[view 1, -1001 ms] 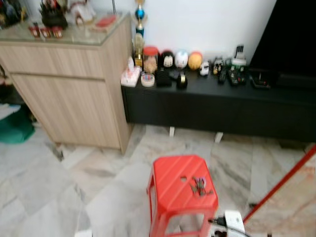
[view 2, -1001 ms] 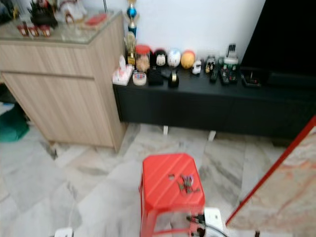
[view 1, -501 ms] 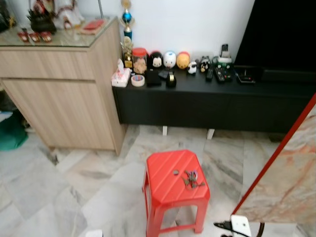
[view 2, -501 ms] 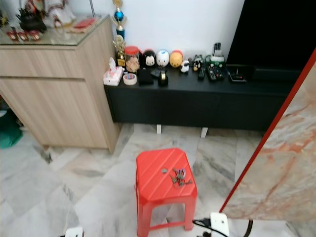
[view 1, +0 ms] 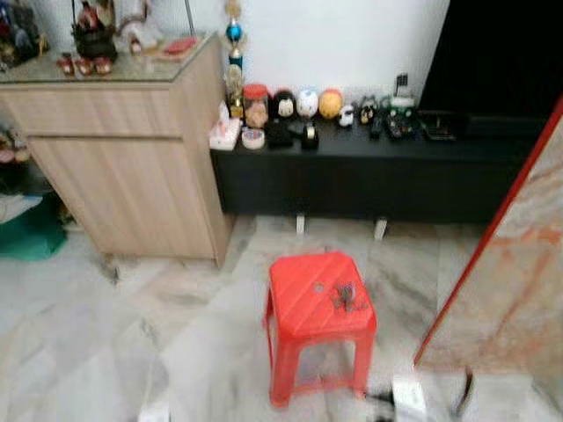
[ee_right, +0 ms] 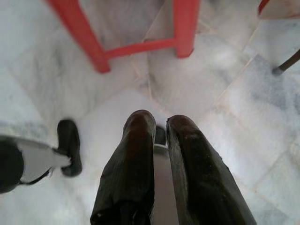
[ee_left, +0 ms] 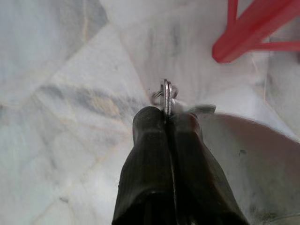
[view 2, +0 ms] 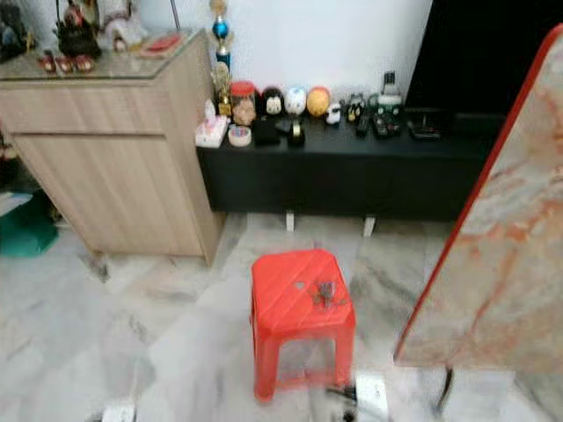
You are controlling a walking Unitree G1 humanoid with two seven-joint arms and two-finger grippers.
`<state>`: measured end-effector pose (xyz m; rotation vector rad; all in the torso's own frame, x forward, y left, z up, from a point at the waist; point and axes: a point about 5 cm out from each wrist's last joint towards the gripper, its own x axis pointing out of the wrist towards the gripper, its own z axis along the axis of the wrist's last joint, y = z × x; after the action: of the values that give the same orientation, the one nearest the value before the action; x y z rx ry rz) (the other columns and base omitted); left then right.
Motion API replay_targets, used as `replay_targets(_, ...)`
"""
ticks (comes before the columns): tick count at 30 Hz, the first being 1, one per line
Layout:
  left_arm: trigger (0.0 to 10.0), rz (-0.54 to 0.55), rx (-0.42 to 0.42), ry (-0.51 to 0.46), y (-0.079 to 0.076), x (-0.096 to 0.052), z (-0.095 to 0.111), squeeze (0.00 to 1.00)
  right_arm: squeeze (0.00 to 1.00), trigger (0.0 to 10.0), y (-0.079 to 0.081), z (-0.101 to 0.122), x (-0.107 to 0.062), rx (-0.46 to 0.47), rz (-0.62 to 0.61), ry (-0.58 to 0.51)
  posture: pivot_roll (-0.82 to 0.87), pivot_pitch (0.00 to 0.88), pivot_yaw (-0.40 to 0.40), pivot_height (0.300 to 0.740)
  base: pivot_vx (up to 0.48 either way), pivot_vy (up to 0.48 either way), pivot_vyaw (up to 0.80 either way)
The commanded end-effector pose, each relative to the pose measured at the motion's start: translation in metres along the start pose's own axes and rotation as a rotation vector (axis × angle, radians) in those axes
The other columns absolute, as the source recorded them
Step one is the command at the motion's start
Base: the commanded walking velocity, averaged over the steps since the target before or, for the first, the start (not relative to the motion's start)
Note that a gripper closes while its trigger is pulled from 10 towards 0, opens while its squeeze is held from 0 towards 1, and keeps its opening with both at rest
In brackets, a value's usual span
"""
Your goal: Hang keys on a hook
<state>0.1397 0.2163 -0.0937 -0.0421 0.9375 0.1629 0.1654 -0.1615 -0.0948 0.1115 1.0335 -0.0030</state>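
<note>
Keys (view 1: 343, 297) lay in a small heap on the red stool (view 1: 299, 303) at lower centre of the left eye view, with a wooden cabinet (view 1: 132, 163) at upper left. The right eye view showed the same heap left of a slanted marble panel (view 2: 501, 255).

In the left wrist view, the left gripper (ee_left: 167, 115) was closed on a metal ring (ee_left: 165, 92), which poked out just past the tips above the marble floor (ee_left: 56, 84).

In the right wrist view, the right gripper (ee_right: 161, 125) hung nearly closed, holding nothing.

No hook could be made out. With so thin a pinch, the ring might slip during walking.
</note>
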Motion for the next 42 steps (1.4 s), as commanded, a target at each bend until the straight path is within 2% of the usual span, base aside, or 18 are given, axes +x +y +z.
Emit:
replay_targets(1, 10.0, 0.000, 0.026, 0.031, 0.003, -0.002, -0.006, 0.00, 0.00, 10.0, 0.002, 0.001, 0.000, 0.020, -0.007, -0.010, 0.02, 0.000, -0.017, 0.740, -0.262, 0.000, 0.00)
replay_targets(6, 10.0, 0.008, 0.026, 0.019, 0.007, -0.001, -0.003, 0.00, 0.00, 10.0, 0.009, -0.008, 0.000, 0.012, 0.012, 0.011, 0.03, 0.010, -0.025, 0.740, -0.260, 0.000, 0.00)
replay_targets(14, 10.0, 0.011, 0.027, 0.030, 0.009, -0.001, -0.003, 0.00, 0.00, 10.0, 0.010, -0.006, 0.000, 0.037, 0.003, -0.001, 0.01, 0.021, -0.010, 0.740, -0.260, 0.000, 0.00)
replay_targets(25, 10.0, 0.006, 0.017, 0.029, 0.006, 0.001, 0.000, 0.00, 0.00, 10.0, 0.009, -0.001, 0.001, 0.026, -0.006, -0.004, 0.01, 0.001, -0.025, 0.740, -0.259, 0.000, 0.00)
replay_targets(29, 10.0, 0.017, 0.042, 0.051, 0.007, 0.001, -0.002, 0.00, 0.00, 10.0, 0.009, 0.000, 0.001, 0.015, 0.001, -0.002, 0.01, 0.000, -0.026, 0.740, 0.000, 0.000, 0.00)
replay_targets(33, 10.0, 0.021, 0.018, 0.050, 0.007, 0.000, -0.004, 0.00, 0.00, 10.0, 0.011, 0.001, 0.001, 0.023, 0.004, -0.008, 0.01, 0.000, -0.026, 0.740, 0.000, 0.000, 0.00)
replay_targets(42, 10.0, 0.014, 0.036, 0.059, 0.008, 0.000, -0.005, 0.00, 0.00, 10.0, 0.012, 0.000, 0.001, 0.021, -0.004, -0.001, 0.00, 0.000, -0.019, 0.740, 0.000, 0.000, 0.00)
